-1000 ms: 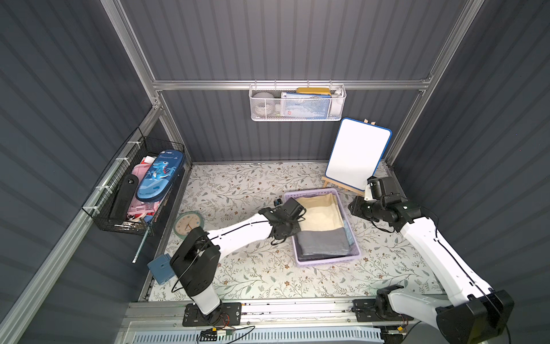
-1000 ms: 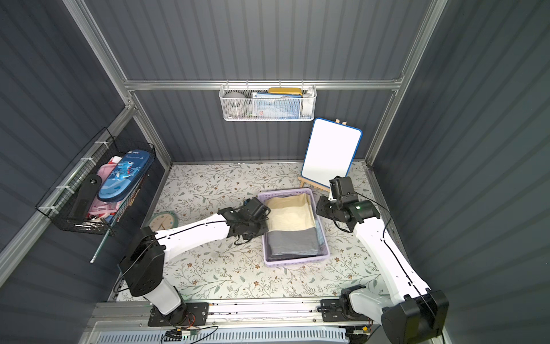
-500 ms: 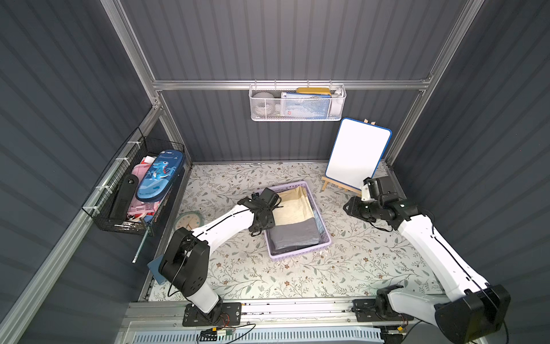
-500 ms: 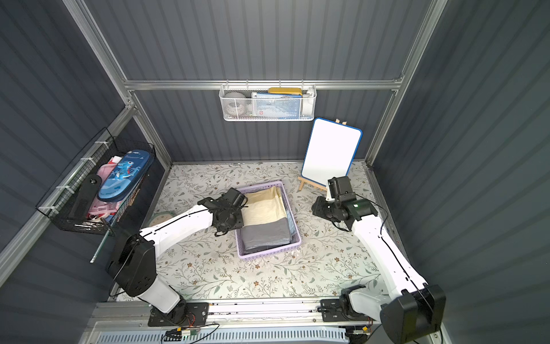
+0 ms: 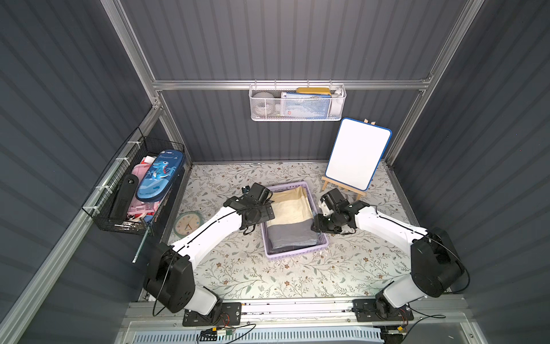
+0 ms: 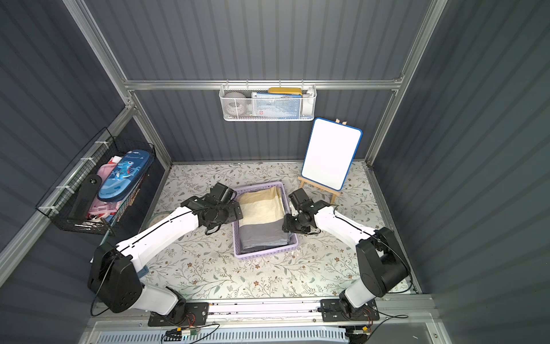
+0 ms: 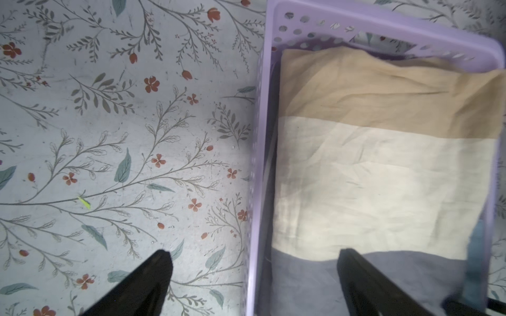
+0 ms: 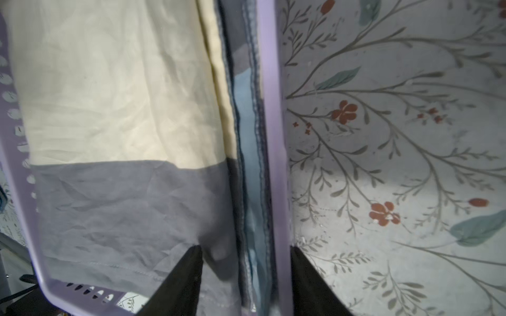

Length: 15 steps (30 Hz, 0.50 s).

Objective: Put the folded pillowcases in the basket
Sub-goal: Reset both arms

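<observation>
The lavender basket [image 5: 297,256] [image 6: 265,253] sits mid-table in both top views. The folded pillowcase [image 5: 290,208] [image 6: 262,208], banded tan, cream and grey, lies flat inside it. My left gripper [image 5: 262,215] [image 7: 253,253] is open and straddles the basket's left wall [image 7: 259,164]: one finger over the table, the other over the pillowcase [image 7: 383,177]. My right gripper [image 5: 318,225] [image 8: 246,248] is open astride the right wall [image 8: 271,109]. One of its fingers is above the grey band [image 8: 123,213] and the other is outside by the wall.
A whiteboard on an easel [image 5: 357,155] stands at the back right. A white mesh basket [image 5: 297,104] hangs on the back wall, and a black wire basket [image 5: 134,193] on the left wall. A small clock [image 5: 187,224] lies at the table's left edge.
The basket slid left with my left gripper shut on its wall; that gripper has since opened wide. My right gripper moved left to the basket's right wall and spread its fingers.
</observation>
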{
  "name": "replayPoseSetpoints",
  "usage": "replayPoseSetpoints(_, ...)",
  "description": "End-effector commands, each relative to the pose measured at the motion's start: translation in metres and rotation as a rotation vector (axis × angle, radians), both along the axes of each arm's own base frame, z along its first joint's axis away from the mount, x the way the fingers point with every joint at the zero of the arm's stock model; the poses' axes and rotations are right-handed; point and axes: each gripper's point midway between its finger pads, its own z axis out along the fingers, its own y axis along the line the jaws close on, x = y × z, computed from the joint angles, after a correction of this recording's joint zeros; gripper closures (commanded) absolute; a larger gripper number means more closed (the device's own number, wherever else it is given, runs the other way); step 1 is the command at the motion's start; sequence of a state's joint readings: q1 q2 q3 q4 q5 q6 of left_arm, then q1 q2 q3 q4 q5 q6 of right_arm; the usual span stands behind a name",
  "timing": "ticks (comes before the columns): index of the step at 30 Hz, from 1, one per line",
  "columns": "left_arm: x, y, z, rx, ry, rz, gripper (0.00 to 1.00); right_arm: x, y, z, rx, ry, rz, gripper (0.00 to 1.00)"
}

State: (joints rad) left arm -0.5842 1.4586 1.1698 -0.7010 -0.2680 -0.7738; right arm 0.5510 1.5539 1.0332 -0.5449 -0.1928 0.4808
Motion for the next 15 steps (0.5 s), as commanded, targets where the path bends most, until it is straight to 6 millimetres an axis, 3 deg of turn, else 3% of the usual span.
replayPoseSetpoints(1, -0.008, 0.003, 0.004, -0.028, 0.002, 0.015, 0.01, -0.015, 0.019, 0.012, 0.019, -0.041, 0.026, 0.47)
replayPoseSetpoints(3, -0.009, 0.003, 0.005, -0.033, -0.003, 0.014, 0.01, -0.029, 0.026, 0.017, 0.016, -0.043, 0.042, 0.47)
replayPoseSetpoints(5, -0.010, 0.003, 0.005, -0.037, -0.005, 0.014, 0.01, -0.035, 0.020, 0.018, -0.022, -0.059, 0.020, 0.47)
replayPoseSetpoints(11, -0.012, 0.004, 0.011, -0.051, -0.019, 0.010, 0.00, -0.034, -0.029, 0.026, -0.235, -0.100, -0.078, 0.43)
replayPoseSetpoints(15, 0.004, 0.021, 0.045, 0.032, -0.134, 0.064, 0.00, -0.026, -0.063, 0.064, -0.343, -0.238, -0.155, 0.42)
